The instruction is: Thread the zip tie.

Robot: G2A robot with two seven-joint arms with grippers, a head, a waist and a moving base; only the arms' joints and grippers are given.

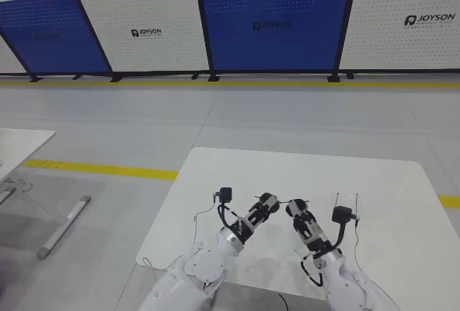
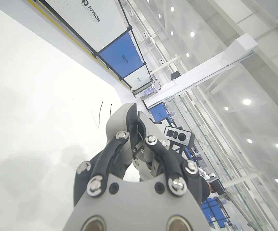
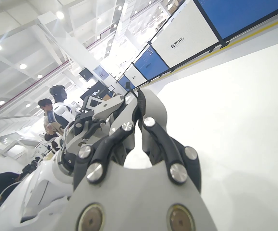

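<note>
The right gripper (image 3: 139,95) has its fingers pressed together, pinching a black zip tie (image 3: 129,86). The tie's square head and a short stretch of strap stick out past the fingertips. The strap runs across the gap to the left gripper.

The left gripper (image 2: 137,108) sits just beside the right one above the white table (image 1: 385,179). Their tips point toward each other and almost meet, and the tie's strap crosses the small space between them. The left gripper's fingers are also closed against each other. In the left wrist view a thin dark strand runs down between the pads, but I cannot tell whether it is the tail of the same tie.

Two more zip ties (image 1: 337,200) lie flat on the table, out beyond the right gripper on the side away from the left one. They are side by side, roughly parallel and apart from each other, and neither gripper touches them. From the left gripper they are farther off, past its tips across the bare tabletop.
</note>
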